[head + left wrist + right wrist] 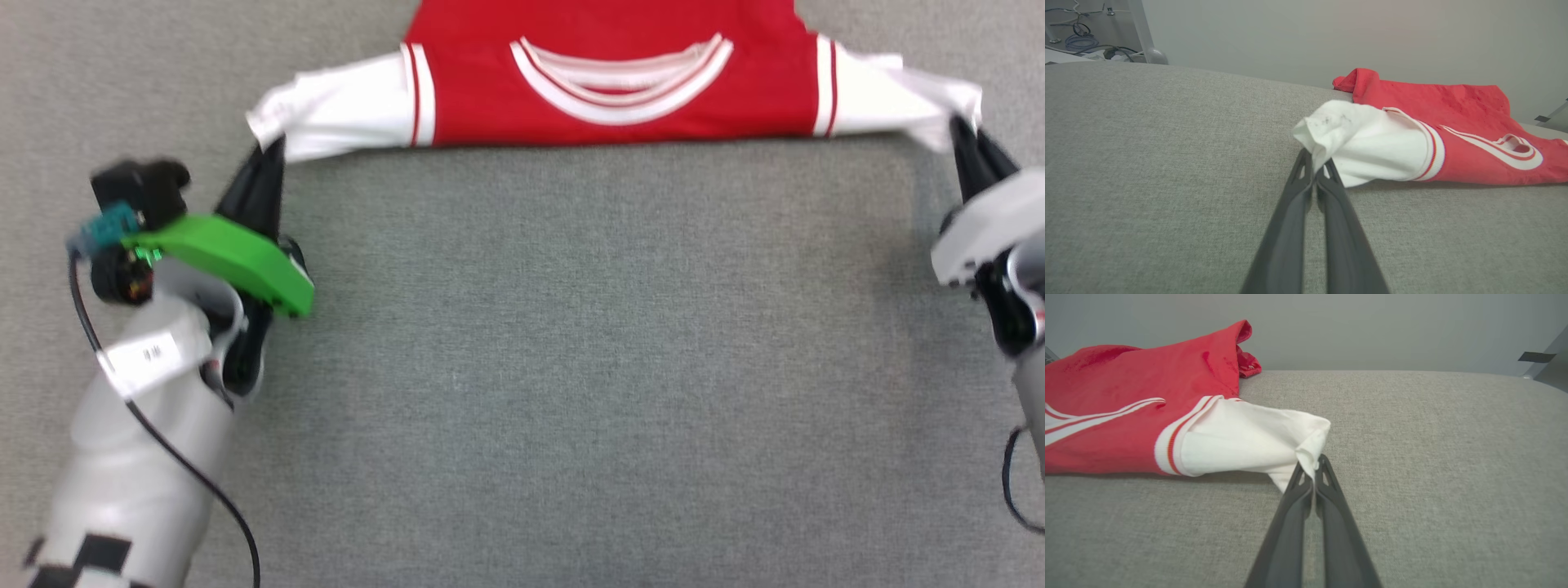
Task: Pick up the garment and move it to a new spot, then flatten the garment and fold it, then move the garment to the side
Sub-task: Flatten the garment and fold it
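Along the top edge of the head view, you have the red jersey T-shirt [604, 82] stretched sideways on the grey bench [571, 367], with the collar side nearest the robot and the rest running out of frame. Your left jaws are pinched tight on the tip of the white left sleeve [326, 114] at upper left. Your right jaws are pinched just as tight on the white right sleeve [898, 94] at upper right. Both wrist views show cloth bunched between the closed tips, with each sleeve lifted a little while the red body lies on the bench.

By the look of it, you are in the carrying or spreading part. The shirt is gripped and taut across the shoulders, so the pick-up is made, but you cannot tell from here whether this is its new spot. Flattening looks only partly done: the far red edge [1357, 79] stands up rumpled near the back of the bench. No fold is visible, and the move to the side is not yet done. Most of the job lies ahead of you: lay it flat, fold it, shift it aside
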`<state>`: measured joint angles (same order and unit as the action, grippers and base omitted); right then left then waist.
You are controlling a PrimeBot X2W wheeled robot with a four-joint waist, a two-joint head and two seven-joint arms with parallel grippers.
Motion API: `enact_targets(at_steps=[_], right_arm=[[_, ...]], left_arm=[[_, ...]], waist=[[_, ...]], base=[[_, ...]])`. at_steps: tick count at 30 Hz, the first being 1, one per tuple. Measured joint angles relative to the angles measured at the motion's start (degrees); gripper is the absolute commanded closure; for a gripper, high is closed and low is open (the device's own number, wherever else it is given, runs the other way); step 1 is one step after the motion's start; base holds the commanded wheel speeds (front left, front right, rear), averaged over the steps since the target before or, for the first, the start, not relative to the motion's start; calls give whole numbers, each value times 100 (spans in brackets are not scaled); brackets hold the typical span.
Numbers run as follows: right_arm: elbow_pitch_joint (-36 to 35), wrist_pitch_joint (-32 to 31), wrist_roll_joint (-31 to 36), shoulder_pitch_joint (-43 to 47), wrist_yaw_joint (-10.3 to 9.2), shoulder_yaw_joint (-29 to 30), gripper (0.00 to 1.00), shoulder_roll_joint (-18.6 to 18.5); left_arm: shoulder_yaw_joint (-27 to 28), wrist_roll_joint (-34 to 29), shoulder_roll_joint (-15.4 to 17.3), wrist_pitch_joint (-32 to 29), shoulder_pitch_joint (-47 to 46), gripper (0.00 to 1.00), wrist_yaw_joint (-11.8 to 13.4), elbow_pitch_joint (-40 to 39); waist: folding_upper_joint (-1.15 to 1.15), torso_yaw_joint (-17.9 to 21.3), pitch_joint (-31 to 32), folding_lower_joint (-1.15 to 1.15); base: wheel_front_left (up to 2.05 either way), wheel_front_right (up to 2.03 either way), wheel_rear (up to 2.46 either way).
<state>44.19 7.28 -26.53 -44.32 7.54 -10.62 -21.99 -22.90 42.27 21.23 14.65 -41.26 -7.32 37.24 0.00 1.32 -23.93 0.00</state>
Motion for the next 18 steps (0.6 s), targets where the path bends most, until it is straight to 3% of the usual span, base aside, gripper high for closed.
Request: enact_targets(at_steps=[8, 15, 18], right_arm=[[-1608, -638, -132, 1912, 0, 838, 100, 100], [-3232, -1429, 526, 3755, 1, 1876, 100, 646], [-3856, -1761, 822, 4362, 1, 2184, 100, 1063]], left_arm=[[557, -303, -111, 0, 1549, 100, 208, -1194], [622, -463, -71, -13, 2824, 100, 457, -1714], [609, -466, 21, -37, 3135, 100, 539, -1811]], waist=[[0, -120, 610, 0], [0, -155, 1127, 0], [0, -179, 1312, 0]], base=[[0, 0, 0], [0, 0, 0], [0, 0, 0]])
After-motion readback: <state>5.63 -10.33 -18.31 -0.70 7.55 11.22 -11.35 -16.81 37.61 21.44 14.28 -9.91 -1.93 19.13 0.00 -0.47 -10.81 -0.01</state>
